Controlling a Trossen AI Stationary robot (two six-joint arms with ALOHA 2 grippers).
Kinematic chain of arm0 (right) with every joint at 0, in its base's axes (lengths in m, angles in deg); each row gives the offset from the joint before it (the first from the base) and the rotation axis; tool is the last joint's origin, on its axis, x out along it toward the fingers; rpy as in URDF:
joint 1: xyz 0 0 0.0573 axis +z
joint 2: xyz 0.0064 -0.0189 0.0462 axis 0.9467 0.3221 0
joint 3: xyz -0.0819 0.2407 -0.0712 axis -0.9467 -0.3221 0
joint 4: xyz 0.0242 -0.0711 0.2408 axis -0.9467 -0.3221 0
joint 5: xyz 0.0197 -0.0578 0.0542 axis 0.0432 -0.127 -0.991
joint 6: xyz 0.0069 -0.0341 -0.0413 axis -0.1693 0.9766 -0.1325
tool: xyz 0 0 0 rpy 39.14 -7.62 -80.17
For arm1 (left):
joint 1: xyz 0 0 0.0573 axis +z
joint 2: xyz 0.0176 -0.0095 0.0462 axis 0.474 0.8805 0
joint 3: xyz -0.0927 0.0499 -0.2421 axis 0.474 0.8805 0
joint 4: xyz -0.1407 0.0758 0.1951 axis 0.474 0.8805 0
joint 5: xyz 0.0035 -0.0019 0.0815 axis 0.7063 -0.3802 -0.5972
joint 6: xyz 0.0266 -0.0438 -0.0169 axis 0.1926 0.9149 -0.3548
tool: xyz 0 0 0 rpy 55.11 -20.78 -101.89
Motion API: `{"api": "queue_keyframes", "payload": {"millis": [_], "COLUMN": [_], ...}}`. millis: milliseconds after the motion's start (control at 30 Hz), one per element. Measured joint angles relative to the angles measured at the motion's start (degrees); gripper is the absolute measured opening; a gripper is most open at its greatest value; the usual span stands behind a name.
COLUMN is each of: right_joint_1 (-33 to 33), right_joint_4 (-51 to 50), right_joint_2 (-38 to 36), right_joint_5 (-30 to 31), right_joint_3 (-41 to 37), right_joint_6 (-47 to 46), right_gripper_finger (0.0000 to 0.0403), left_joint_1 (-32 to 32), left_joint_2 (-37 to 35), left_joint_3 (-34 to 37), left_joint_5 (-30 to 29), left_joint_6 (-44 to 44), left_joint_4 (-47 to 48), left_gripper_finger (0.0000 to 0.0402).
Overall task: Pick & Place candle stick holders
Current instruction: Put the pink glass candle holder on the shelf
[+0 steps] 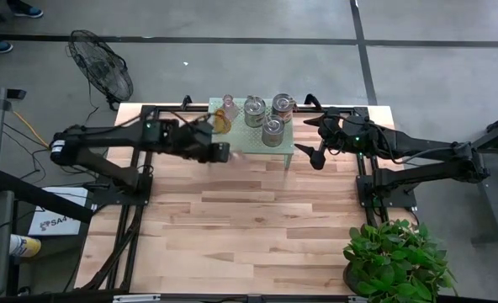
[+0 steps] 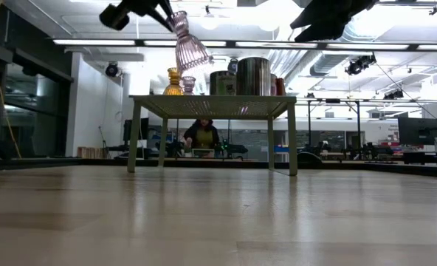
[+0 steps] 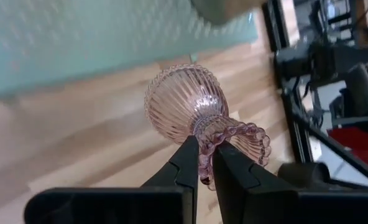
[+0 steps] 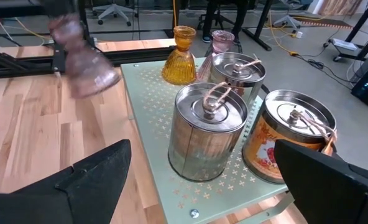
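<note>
A pink ribbed glass candle stick holder [image 3: 185, 102] hangs in the air with my left gripper [image 3: 204, 144] shut on it, in front of the left part of the pale green stand [image 1: 251, 141] and higher than its top [image 2: 191, 48]. On the stand rest an amber glass holder [image 4: 179, 57], a small pinkish glass one [image 4: 222, 41] and three silvery tin holders [image 4: 207, 130], one with reddish marks [image 4: 289, 140]. My right gripper [image 1: 309, 139] hovers open at the stand's right end, touching nothing. My left gripper pinches the beaded rim [image 3: 216, 138] of the pink holder's narrow end between its two fingers. The fingers slant down from the table's left side. The holder is lifted clear and hangs tilted, its wide ribbed bell [image 2: 193, 53] below the fingers.
The stand sits on four legs at the table's far middle. A potted plant [image 1: 394, 257] stands at the near right corner. A fan [image 1: 102, 66] is on the floor beyond the far left corner. Bare wooden table [image 1: 232, 219] lies in front of the stand.
</note>
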Motion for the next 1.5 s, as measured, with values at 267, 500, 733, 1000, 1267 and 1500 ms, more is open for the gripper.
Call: {"api": "queue_keyframes", "payload": {"millis": [267,500,733,1000,1267,1500], "right_joint_1": [-0.02,0.0,0.0,-0.02,-0.02,-0.02], "right_joint_4": [0.0,0.0,-0.2,-0.57,-1.15,-1.31], "right_joint_2": [0.0,0.0,0.0,0.0,0.0,0.0], "right_joint_5": [0.48,0.61,0.6,0.6,0.17,0.15], "right_joint_3": [0.0,0.0,0.0,-0.02,-0.02,-0.02], "right_joint_6": [0.0,0.0,-0.37,-0.87,-0.87,-0.9], "right_gripper_finger": [0.039,0.039,0.0389,0.039,0.0389,0.039], "left_joint_1": [4.36,8.72,10.13,12.22,14.27,14.27], "left_joint_2": [-0.02,1.53,4.68,12.25,19.65,23.57], "left_joint_3": [-5.79,-5.78,-7.52,-19.7,-28.92,-30.0], "left_joint_5": [-3.86,-1.74,1.09,1.57,3.98,6.76], "left_joint_6": [-5.2,-6.07,-8.35,-12.81,-14.13,-15.17], "left_joint_4": [3.67,2.85,0.45,11.12,20.8,21.37], "left_gripper_finger": [0.0026,0.0026,0.0024,0.0018,0.0018,0.0018]}}
